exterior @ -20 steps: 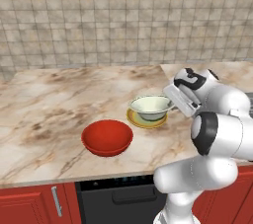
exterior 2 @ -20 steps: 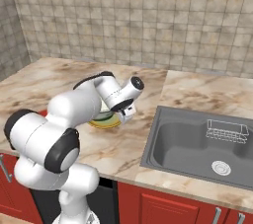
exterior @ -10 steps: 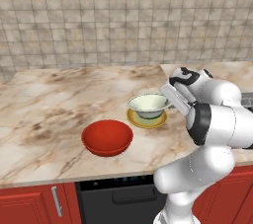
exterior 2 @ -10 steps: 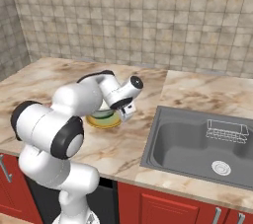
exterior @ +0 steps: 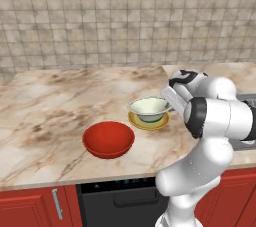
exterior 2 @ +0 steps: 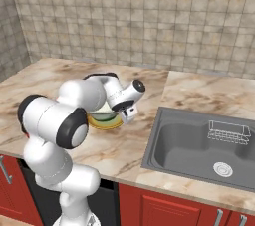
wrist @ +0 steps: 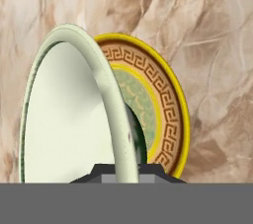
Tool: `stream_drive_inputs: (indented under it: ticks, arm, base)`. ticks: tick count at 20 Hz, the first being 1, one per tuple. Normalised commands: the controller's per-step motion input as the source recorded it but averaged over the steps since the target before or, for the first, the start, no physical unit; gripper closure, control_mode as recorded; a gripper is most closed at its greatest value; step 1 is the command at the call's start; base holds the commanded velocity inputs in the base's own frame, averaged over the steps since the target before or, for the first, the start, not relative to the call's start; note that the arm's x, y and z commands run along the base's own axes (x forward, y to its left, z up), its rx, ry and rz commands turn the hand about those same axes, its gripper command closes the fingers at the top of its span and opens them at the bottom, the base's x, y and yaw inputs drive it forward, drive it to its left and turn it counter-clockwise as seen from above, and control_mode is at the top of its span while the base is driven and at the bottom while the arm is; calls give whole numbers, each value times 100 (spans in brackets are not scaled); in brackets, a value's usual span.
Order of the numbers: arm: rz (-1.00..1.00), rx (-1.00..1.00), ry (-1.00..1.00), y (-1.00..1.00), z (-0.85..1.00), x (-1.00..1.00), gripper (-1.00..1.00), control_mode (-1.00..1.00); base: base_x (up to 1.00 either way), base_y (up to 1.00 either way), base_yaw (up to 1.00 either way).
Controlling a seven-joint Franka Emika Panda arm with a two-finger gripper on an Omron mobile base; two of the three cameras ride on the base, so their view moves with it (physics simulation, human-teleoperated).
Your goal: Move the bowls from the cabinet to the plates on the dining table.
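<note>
I see the gripper [wrist: 127,171] clamped on the near rim of the cream bowl [exterior: 149,107], the rim running up between the fingers. The bowl is held just above the yellow-rimmed plate [exterior: 140,123] on the marble table [exterior: 50,116]; the red bowl [exterior: 108,139] lies just beside it.

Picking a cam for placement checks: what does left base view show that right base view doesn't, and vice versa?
Left base view alone: the red bowl sitting on the marble dining table, left of the cream bowl and apart from it, plus the cream bowl's inside.

Right base view alone: the whole steel sink with its wire rack, to the robot's right.

Both: the cream bowl over the yellow-rimmed plate, the arm reaching to the bowl's rim, the marble top and the tiled wall.
</note>
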Motion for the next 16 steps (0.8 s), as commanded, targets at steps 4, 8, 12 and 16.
stream_drive_inputs:
  ticks: [4, 8, 12, 16]
  arm:
    - [0, 0, 0, 0, -22, 10, 100, -100]
    - [0, 0, 0, 0, -22, 8, 100, -100]
    - [0, 0, 0, 0, -18, 4, 100, -100]
    - [0, 0, 0, 2, -7, 0, 100, -100]
  base:
    - [0, 0, 0]
    - [0, 0, 0]
    - [0, 0, 0]
    - [0, 0, 0]
